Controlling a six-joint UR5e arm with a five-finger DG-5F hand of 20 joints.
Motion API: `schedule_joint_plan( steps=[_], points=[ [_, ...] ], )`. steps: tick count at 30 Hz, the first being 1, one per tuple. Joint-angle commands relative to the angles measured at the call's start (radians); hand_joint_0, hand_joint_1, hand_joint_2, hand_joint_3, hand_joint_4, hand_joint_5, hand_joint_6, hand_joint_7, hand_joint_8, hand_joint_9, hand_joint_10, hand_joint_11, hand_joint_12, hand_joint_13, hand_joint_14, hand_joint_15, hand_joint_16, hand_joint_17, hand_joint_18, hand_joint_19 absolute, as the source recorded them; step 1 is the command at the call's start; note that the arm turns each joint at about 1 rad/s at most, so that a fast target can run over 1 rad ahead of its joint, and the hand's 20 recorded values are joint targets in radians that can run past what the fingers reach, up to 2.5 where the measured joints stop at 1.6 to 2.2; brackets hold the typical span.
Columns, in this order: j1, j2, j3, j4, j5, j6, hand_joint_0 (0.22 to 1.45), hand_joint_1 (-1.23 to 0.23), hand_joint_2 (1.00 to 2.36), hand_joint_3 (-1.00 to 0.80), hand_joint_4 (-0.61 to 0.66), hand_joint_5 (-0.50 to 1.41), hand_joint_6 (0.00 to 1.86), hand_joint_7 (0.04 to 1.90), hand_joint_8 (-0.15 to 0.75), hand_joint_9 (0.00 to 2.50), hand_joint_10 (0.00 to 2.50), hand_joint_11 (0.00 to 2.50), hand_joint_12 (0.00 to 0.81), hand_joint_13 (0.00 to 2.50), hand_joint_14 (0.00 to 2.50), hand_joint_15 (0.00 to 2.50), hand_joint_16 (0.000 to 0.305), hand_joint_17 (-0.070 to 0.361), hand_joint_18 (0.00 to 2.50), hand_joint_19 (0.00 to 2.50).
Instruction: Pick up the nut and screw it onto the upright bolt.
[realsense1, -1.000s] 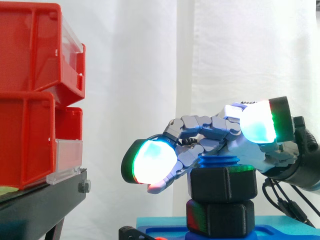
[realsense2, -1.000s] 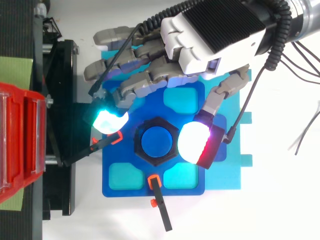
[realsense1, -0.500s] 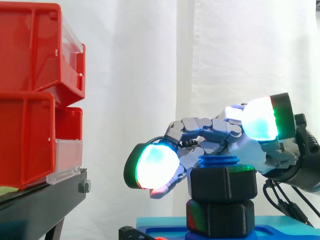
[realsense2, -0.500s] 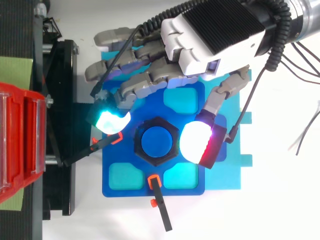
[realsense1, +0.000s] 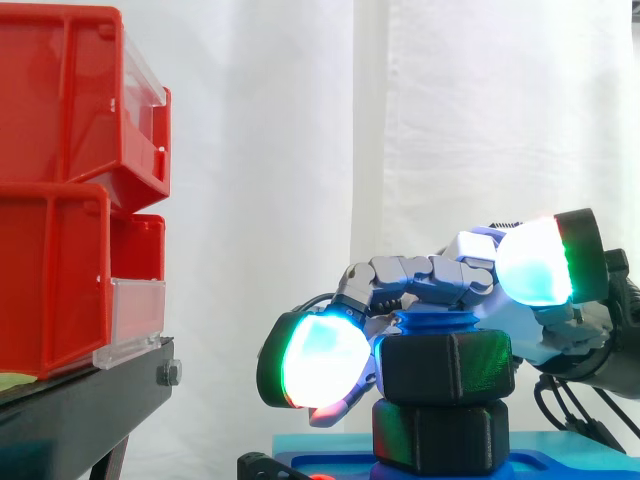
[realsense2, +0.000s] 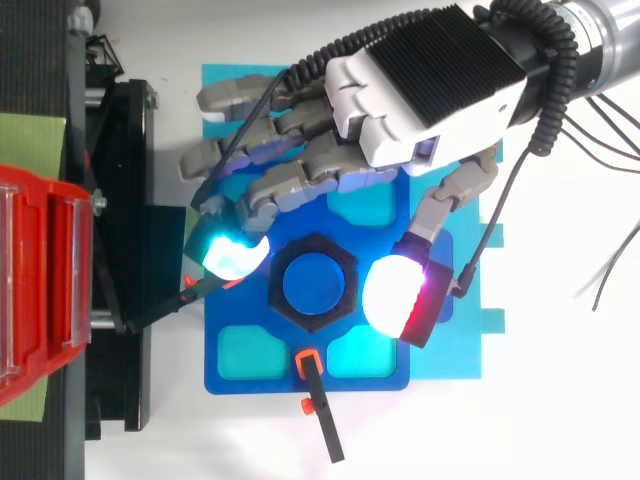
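Here, whether the fingers of the hand gripped the nut could not be told; the hand hung over it. The nut sat on the upright blue bolt, above a second black hexagon, on a blue base. Red bins stood at the left.

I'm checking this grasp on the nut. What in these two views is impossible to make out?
1. Whether the robot hand actually grips the black hexagonal nut: in the side view, a fingertip is close to the nut's left edge, touching or only near.
2. The blue bolt's thread under the nut: in the side view, the nut hides it.
3. The red plastic bins' contents: in the side view, their walls hide them.
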Motion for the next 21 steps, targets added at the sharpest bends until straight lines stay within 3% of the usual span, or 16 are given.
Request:
schedule_joint_plan(
  steps=[1,21],
  points=[
    [0.002,0.000,0.000,-0.001,-0.001,0.000,0.42,-0.11,1.00,-0.50,0.22,-0.05,0.50,1.32,0.273,0.49,0.00,0.00,0.346,0.17,0.00,0.00,0.043,0.097,0.00,0.00],
    [-0.003,0.000,0.000,0.028,-0.015,0.003,0.44,-0.15,1.00,-0.50,0.21,0.00,0.50,1.45,0.278,0.69,0.00,0.00,0.331,0.32,0.00,0.00,0.040,0.089,0.00,0.00]
  ],
)
